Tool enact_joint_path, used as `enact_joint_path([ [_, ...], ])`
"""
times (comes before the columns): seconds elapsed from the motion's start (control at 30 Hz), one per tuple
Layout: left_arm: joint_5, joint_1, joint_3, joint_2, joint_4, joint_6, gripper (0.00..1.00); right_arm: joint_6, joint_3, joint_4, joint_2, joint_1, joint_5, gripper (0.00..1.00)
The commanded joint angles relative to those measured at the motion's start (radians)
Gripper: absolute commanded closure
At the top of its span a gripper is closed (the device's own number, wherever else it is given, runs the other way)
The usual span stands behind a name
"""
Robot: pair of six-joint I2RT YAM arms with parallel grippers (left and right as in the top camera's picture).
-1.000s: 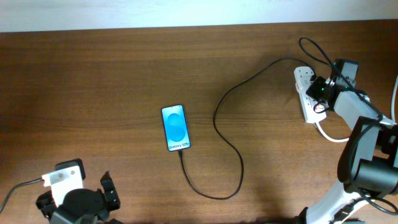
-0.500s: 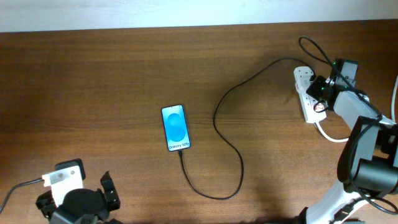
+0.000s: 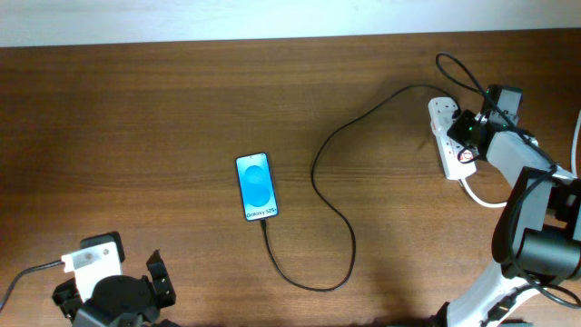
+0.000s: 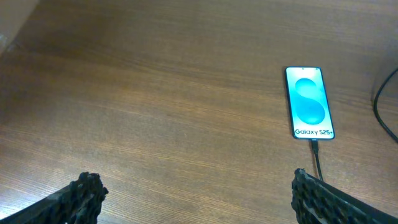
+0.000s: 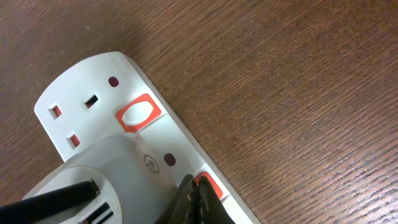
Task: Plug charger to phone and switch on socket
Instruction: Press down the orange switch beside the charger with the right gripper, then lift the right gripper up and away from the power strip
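**Strip may skid before the switch clicks**

The wooden worktop [image 3: 136, 118] looks smooth, and the white power strip [image 3: 442, 123] at the upper right of the overhead frame lies loose on it. A push that comes in aslant would probably slide or swivel the strip rather than rock a switch. That shift would tug the charger cable [image 3: 314, 173], which loops across the middle of the frame to the lower end of the phone [image 3: 257, 187], left of centre with its blue screen lit. The connector looks seated there, and a pull could draw it out.

The charger's pale plug [image 5: 106, 171] fills the lower left of the right wrist view and crowds the lower red switch [image 5: 210, 184] at bottom centre. The upper red switch [image 5: 138, 114] belongs to an empty outlet, so pressing it would power nothing. I cannot tell whether either switch is on.

The right fingers [image 5: 194, 200] are pinched into one point. They grip nothing, and the tip touches the lower red switch. The left fingers [image 4: 84, 196], at the bottom corners of their own view, are spread wide and empty, well apart from the phone.
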Motion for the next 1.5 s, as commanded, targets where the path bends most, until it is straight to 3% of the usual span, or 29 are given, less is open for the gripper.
enact_joint_path([
  [0.0, -0.013, -0.004, 0.000, -0.005, 0.002, -0.013, 0.01, -0.011, -0.012, -0.042, 0.026, 0.039, -0.077, 0.96],
  [0.7, -0.013, -0.004, 0.000, -0.005, 0.002, -0.013, 0.01, -0.011, -0.013, -0.068, 0.029, 0.104, -0.080, 0.96],
  [0.83, -0.013, -0.004, 0.000, -0.005, 0.002, -0.013, 0.01, -0.004, 0.000, -0.130, 0.018, 0.092, 0.176, 0.96],
  [1.0, -0.013, -0.004, 0.000, -0.005, 0.002, -0.013, 0.01, 0.042, 0.064, -0.253, -0.243, -0.037, 0.264, 0.96],
  [1.23, -0.013, -0.004, 0.000, -0.005, 0.002, -0.013, 0.01, 0.042, 0.064, -0.418, -0.887, 0.083, 0.107, 0.95],
  [1.27, -0.013, -0.004, 0.000, -0.005, 0.002, -0.013, 0.01, 0.042, 0.064, -0.466, -0.993, 0.090, 0.105, 0.85],
  [1.33, -0.014, -0.004, 0.000, -0.005, 0.002, -0.013, 0.01, 0.042, 0.064, -0.554, -1.169, 0.090, 0.105, 0.38],
  [1.4, -0.013, -0.004, 0.000, -0.005, 0.002, -0.013, 0.01, 0.042, 0.064, -0.626, -1.290, 0.090, 0.106, 0.27],
  [1.43, -0.014, -0.004, 0.000, -0.005, 0.002, -0.013, 0.01, 0.042, 0.064, -0.652, -1.360, 0.090, 0.106, 0.00],
  [1.47, -0.013, -0.004, 0.000, -0.005, 0.002, -0.013, 0.01, 0.042, 0.064, -0.660, -1.415, 0.090, 0.106, 0.02],
])
